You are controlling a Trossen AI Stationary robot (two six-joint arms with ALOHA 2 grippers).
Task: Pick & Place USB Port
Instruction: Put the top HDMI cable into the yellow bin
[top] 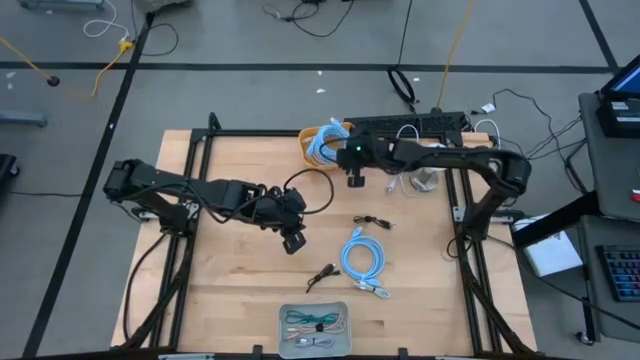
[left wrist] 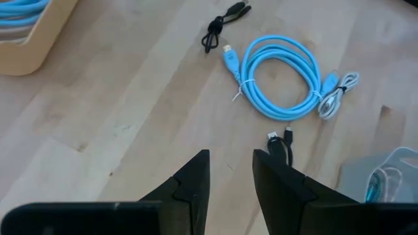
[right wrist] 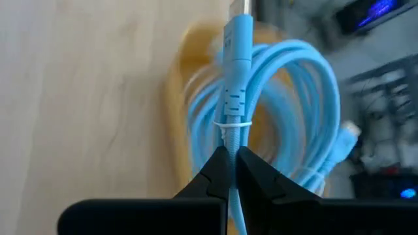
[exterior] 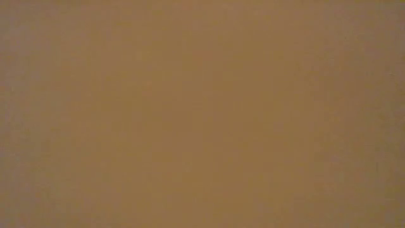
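1. My right gripper (right wrist: 232, 156) is pinched on a blue cable (right wrist: 274, 111), over the yellow bin (top: 318, 142).
2. My left gripper (left wrist: 230, 171) (nothing in it) hangs parted beside a black cable (left wrist: 281, 145).
3. The low view shows nothing, seemingly blocked.

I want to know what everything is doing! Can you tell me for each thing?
Right gripper: shut on light blue cable, above yellow bin.
Left gripper: open, empty, over table.
Coiled blue cable: lying on table.
Clear tray: holds cables.
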